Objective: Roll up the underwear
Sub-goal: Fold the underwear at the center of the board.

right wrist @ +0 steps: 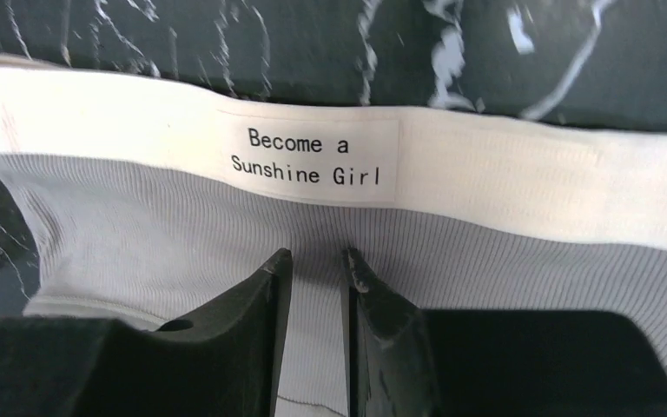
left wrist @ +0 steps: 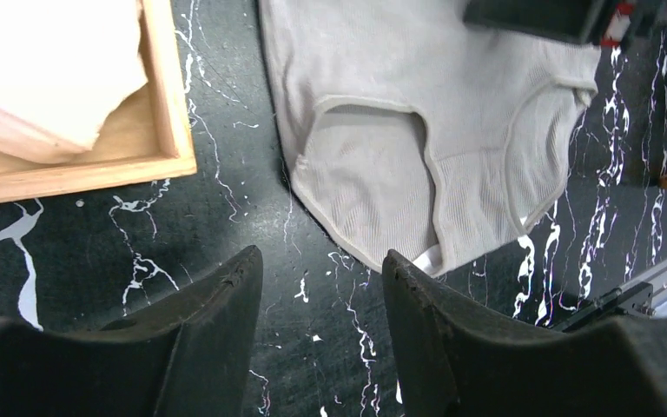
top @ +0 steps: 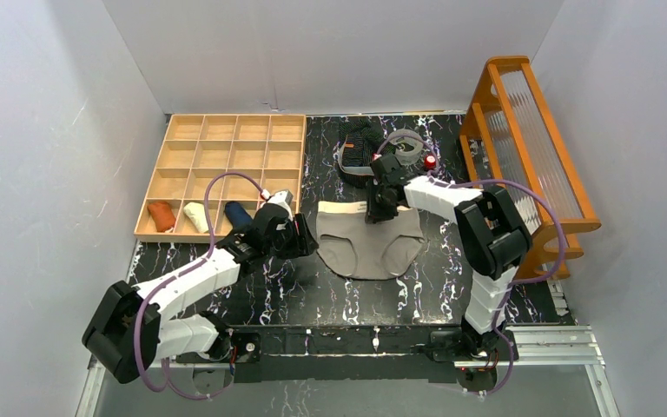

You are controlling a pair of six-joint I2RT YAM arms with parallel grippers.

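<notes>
roughly centre frame, beige-grey underwear (top: 370,248) lies flat on surface (top: 313,295), soft, limp, likely best pinched at waistband (right wrist: 530,165); left end effector (left wrist: 321,261) apart beside it, right end effector (right wrist: 313,261) nearly together on cloth, grip unclear.

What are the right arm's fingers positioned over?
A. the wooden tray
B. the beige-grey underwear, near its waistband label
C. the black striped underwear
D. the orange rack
B: the right wrist view shows the right fingers over the beige-grey underwear, close to its printed waistband label.
</notes>
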